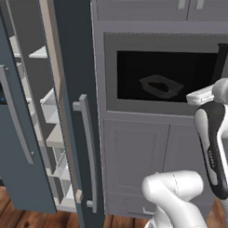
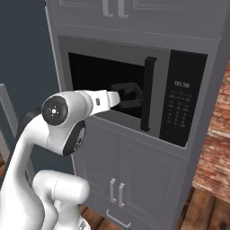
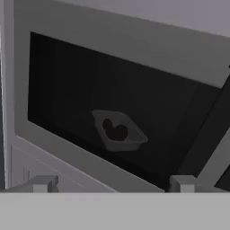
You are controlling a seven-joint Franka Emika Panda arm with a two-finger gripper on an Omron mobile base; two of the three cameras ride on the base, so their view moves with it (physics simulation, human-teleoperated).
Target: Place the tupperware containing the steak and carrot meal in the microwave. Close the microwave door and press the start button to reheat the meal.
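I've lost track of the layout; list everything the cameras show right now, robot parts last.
microwave: one, grey frame, built into the grey cabinetry.
microwave door: one, dark glass, looks shut, black handle at its right.
tupperware: one, clear, seen through the glass, inside the cavity.
meal: dark pieces, reddish in the left base view, in the tupperware.
control panel: one, black, right of the door.
cabinets: grey, above and below the microwave.
fridge: one, blue-grey, left of the microwave, door open, shelves showing.
floor: wood, brown.
brick wall: red-brown, far right.
gripper: one, jaws open, empty, facing the door.
arm: one, white.
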